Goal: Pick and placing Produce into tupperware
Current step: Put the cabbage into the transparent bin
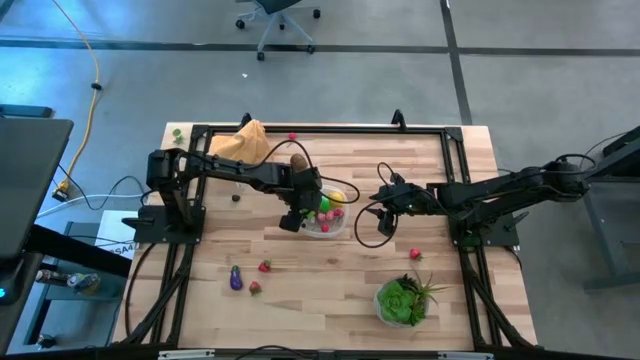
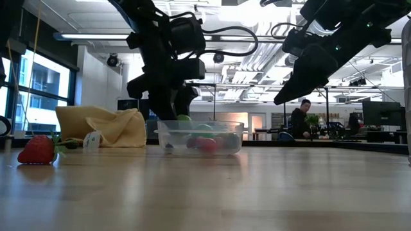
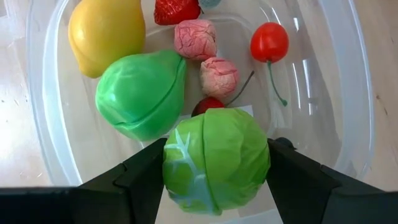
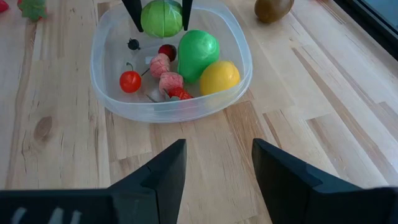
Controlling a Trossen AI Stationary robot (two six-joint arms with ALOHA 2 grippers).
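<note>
Holding a round green cabbage-like piece (image 3: 216, 162), the left gripper (image 3: 214, 168) hangs over the tupperware (image 4: 109, 93), its jaws clamped on either side of the piece, which sits just above the container's inner floor near one wall.

Tupperware: clear, whitish rim, standing near the middle of the wooden counter (image 1: 330, 280). Contents:
- yellow lemon (image 4: 219, 76), against the wall
- green pear-shaped piece (image 4: 198, 53), touching the lemon
- two pink knobbly pieces (image 4: 165, 73), side by side near the centre
- red cherry (image 4: 130, 81) with a stem, apart from the others
- second red cherry (image 4: 166, 50), beside the green cabbage-like piece
- red strawberry (image 3: 176, 10), at the wall beside the lemon

Right gripper (image 4: 217, 165): hovering above bare counter just beside the tupperware, jaws apart, holding nothing.

Loose produce on the counter:
- purple eggplant (image 1: 236, 279), toward the front left
- two red berries (image 1: 260, 277), near the eggplant
- red berry (image 1: 415, 254), right of the tupperware
- brown kiwi (image 4: 272, 9), beyond the container
- large strawberry (image 2: 37, 149), at the left in the low view

Other items: orange-tan cloth (image 1: 246, 142) at the counter's far side; leafy green plant (image 1: 403, 300) at the front right; a person seated in the room behind, seen in the low view.
</note>
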